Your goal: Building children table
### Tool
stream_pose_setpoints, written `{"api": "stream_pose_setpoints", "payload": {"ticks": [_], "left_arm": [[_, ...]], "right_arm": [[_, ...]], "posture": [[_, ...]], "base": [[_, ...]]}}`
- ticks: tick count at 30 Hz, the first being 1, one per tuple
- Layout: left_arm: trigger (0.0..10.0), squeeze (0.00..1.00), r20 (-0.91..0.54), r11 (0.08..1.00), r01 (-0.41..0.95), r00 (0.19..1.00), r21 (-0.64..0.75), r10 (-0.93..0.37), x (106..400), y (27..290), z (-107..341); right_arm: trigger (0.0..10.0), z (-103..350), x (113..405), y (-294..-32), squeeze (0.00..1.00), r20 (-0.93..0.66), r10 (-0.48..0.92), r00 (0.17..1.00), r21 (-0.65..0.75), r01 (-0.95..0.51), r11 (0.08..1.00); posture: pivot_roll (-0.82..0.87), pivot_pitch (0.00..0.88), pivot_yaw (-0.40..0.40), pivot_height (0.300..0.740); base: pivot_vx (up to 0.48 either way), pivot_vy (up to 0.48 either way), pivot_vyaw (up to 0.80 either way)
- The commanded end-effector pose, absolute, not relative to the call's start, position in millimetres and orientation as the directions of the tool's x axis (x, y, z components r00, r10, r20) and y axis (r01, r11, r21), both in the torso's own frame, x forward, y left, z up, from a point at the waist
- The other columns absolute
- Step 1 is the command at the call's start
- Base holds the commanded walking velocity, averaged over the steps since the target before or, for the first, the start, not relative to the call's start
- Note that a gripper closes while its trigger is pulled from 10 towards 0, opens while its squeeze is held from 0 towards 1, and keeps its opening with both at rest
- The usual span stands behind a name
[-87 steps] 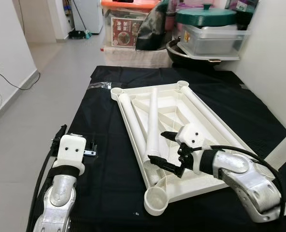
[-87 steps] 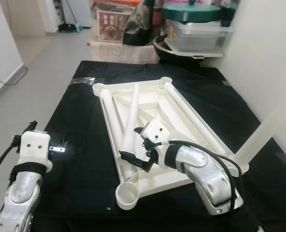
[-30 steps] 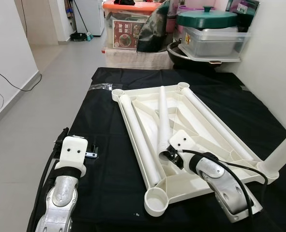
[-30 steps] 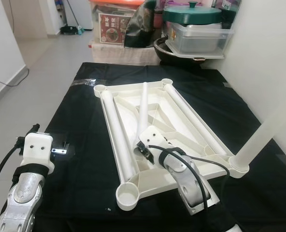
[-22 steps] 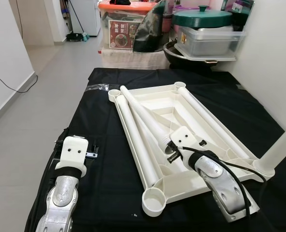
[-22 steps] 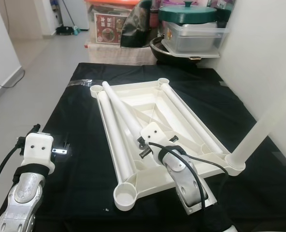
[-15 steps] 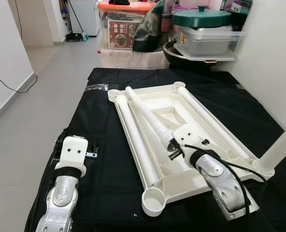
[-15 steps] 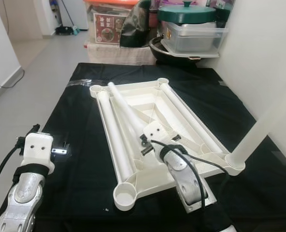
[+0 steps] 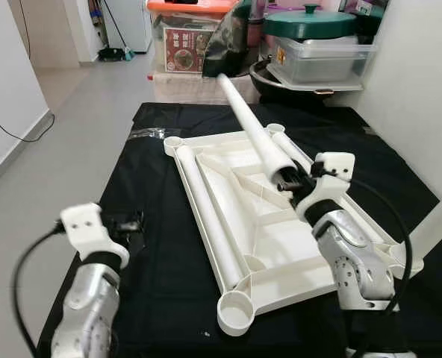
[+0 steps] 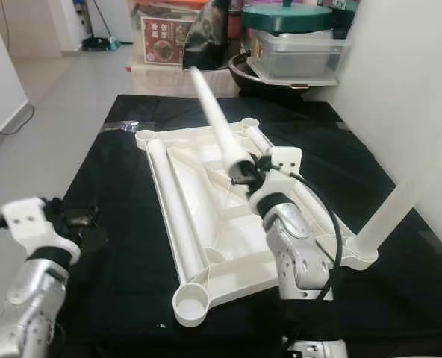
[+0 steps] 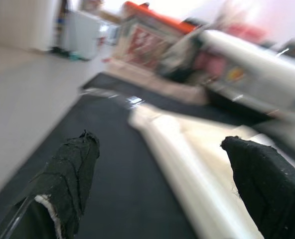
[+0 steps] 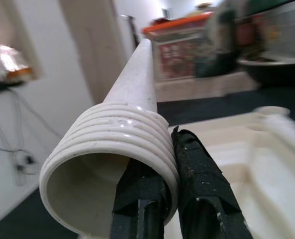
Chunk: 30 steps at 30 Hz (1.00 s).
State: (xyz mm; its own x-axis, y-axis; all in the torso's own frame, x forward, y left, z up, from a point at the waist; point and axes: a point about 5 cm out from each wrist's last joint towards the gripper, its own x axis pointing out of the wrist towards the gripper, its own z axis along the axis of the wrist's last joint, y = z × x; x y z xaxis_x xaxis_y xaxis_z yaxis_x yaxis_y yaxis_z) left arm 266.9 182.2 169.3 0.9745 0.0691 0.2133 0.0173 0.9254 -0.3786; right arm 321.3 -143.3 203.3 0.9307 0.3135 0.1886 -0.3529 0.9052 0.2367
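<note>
One white plastic table leg (image 9: pixel 252 128) is lifted clear of the upturned tabletop (image 9: pixel 281 246), pinched at its ridged, threaded open end by the right gripper (image 9: pixel 287 179) over the tray's right-hand middle, its tapered tip pointing far and left toward the storage boxes (image 9: pixel 184 33). The hold looks thin: in the right wrist view the two black fingers (image 12: pixel 197 184) clamp only the rim of the hollow tube, so the long smooth shaft could lever out of the grasp or swing and strike the ribbing as it is turned toward a socket. A crooked entry would probably cross the threads. The near-left corner socket (image 9: pixel 237 312) is a round empty cup; a second leg (image 9: pixel 206 212) lies along the tabletop's left edge, and a third (image 10: pixel 415 186) appears to stand already fitted at the near-right corner, though the frame crops it. The left gripper (image 11: pixel 162 164) hovers with its fabric-wrapped fingers spread wide, low over the black mat (image 9: pixel 154 224) left of the tabletop, its view blurred.
</note>
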Motion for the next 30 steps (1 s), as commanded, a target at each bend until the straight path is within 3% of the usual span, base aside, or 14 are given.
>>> {"api": "stream_pose_setpoints", "payload": {"ticks": [1, 3, 4, 6, 7, 11, 13, 21, 25, 26, 27, 28, 29, 30], "left_arm": [[10.0, 0.0, 0.236, 0.852, 0.11, 0.972, -0.511, 0.016, 270.0, 179.5, 176.0], [10.0, 0.0, 0.28, 0.765, 0.194, 0.96, -0.614, -0.018, 273.2, 177.6, 185.4], [10.0, 0.0, 0.28, 0.765, 0.194, 0.96, -0.614, -0.018, 273.2, 177.6, 185.4], [10.0, 0.0, 0.313, 0.675, 0.255, 0.949, -0.692, -0.037, 274.7, 176.2, 191.2], [10.0, 0.0, 0.313, 0.675, 0.255, 0.949, -0.692, -0.037, 274.7, 176.2, 191.2], [10.0, 0.0, 0.35, 0.513, 0.341, 0.933, -0.788, -0.083, 275.5, 177.7, 196.5], [10.0, 0.0, 0.366, 0.462, 0.376, 0.923, -0.803, -0.115, 274.2, 177.4, 197.7], [10.0, 0.0, 0.393, 0.378, 0.42, 0.907, -0.825, -0.15, 271.4, 180.8, 199.2], [10.0, 0.0, 0.364, 0.401, 0.368, 0.927, -0.839, -0.089, 273.7, 194.9, 195.5], [7.6, 0.0, 0.366, 0.404, 0.362, 0.928, -0.84, -0.072, 272.7, 201.9, 196.4], [7.6, 0.0, 0.374, 0.403, 0.365, 0.926, -0.839, -0.06, 271.1, 207.9, 198.2], [6.6, 0.0, 0.377, 0.402, 0.367, 0.924, -0.839, -0.057, 268.7, 214.3, 199.5], [6.6, 0.0, 0.377, 0.402, 0.367, 0.924, -0.839, -0.057, 268.7, 214.3, 199.5], [4.3, 0.0, 0.38, 0.411, 0.369, 0.923, -0.834, -0.058, 264.7, 222.4, 200.4]], "right_arm": [[0.0, 205.4, 315.7, -133.1, 0.0, 0.235, 0.398, 0.887, 0.294, -0.455, 0.841], [0.0, 201.5, 307.7, -122.1, 0.0, 0.251, 0.493, 0.833, 0.325, -0.553, 0.768], [0.0, 201.5, 307.7, -122.1, 0.0, 0.251, 0.493, 0.833, 0.325, -0.553, 0.768], [0.0, 195.5, 295.9, -110.9, 0.0, 0.257, 0.606, 0.753, 0.341, -0.657, 0.672], [0.0, 195.5, 295.9, -110.9, 0.0, 0.257, 0.606, 0.753, 0.341, -0.657, 0.672], [0.0, 181.4, 267.2, -101.9, 0.0, 0.249, 0.794, 0.554, 0.356, -0.815, 0.457], [0.0, 177.3, 260.4, -103.3, 0.0, 0.241, 0.832, 0.501, 0.363, -0.841, 0.401], [0.0, 169.4, 250.1, -109.7, 0.0, 0.216, 0.893, 0.395, 0.364, -0.881, 0.302], [0.0, 164.7, 248.7, -113.2, 0.0, 0.192, 0.908, 0.373, 0.367, -0.885, 0.286], [0.0, 161.9, 248.5, -116.1, 0.0, 0.18, 0.913, 0.367, 0.373, -0.884, 0.282], [0.0, 159.3, 248.2, -119.2, 0.0, 0.171, 0.916, 0.363, 0.376, -0.883, 0.28], [0.0, 156.7, 248.2, -123.4, 0.0, 0.157, 0.919, 0.363, 0.379, -0.881, 0.283], [0.0, 156.7, 248.2, -123.4, 0.0, 0.157, 0.919, 0.363, 0.379, -0.881, 0.283], [0.0, 154.3, 248.5, -129.4, 0.0, 0.142, 0.921, 0.364, 0.38, -0.879, 0.289]], "posture": [[0.1, 0.0, -0.064, 0.74], [0.1, 0.0, -0.059, 0.74], [0.1, 0.0, -0.059, 0.74], [0.1, 0.0, -0.055, 0.74], [0.1, 0.0, -0.055, 0.74], [0.1, 0.0, -0.051, 0.74], [0.1, 0.0, -0.05, 0.74], [0.1, 0.0, -0.059, 0.74], [0.1, 0.0, -0.063, 0.74], [0.11, 0.0, -0.066, 0.74], [0.11, 0.0, -0.066, 0.74], [0.11, 0.0, -0.067, 0.74], [0.11, 0.0, -0.067, 0.74], [0.11, 0.0, -0.067, 0.74]], "base": [[0.0, 0.0, 0.0], [0.0, 0.0, 0.0], [0.0, 0.0, 0.0], [0.0, 0.0, 0.0], [0.0, 0.0, 0.0], [0.0, 0.0, 0.0], [0.0, 0.0, 0.0], [0.0, 0.0, 0.0], [0.0, 0.0, 0.0], [0.0, 0.0, 0.0], [0.0, 0.0, 0.0], [0.0, 0.0, 0.0], [0.0, 0.0, 0.0], [0.0, 0.0, 0.0]]}}
